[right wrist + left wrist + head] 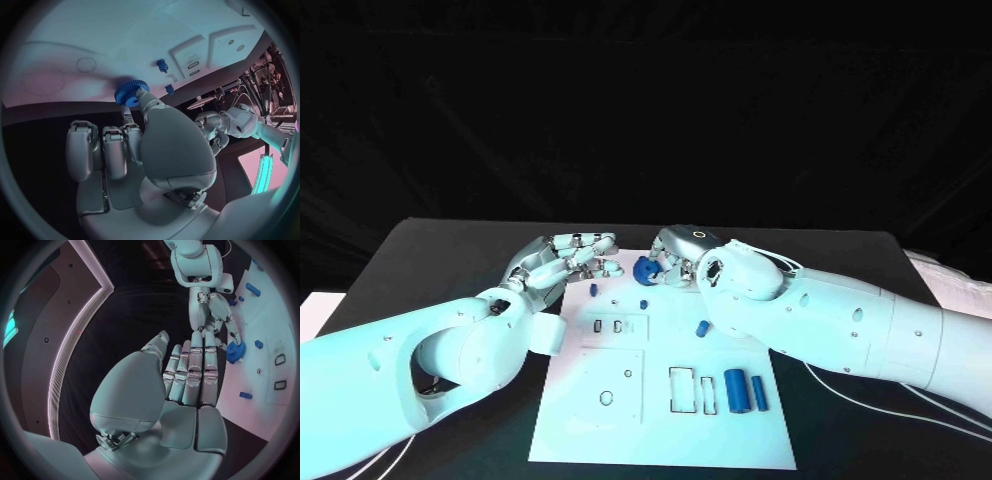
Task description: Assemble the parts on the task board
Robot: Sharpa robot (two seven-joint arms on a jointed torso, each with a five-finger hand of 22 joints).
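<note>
Right hand (687, 258) pinches the blue gear (646, 271) over the white board's (610, 420) top edge, mid-frame, left hand (567, 258) just left of it, fingers apart, apparently holding nothing.

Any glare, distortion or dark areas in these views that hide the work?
Head view: far background black; task board evenly lit, blue gear readable beside the right hand. Left wrist view: fisheye bends the board's edge; left hand blocks the middle. Right wrist view: gear sharp at the fingertips, pinkish cast on the board.
</note>
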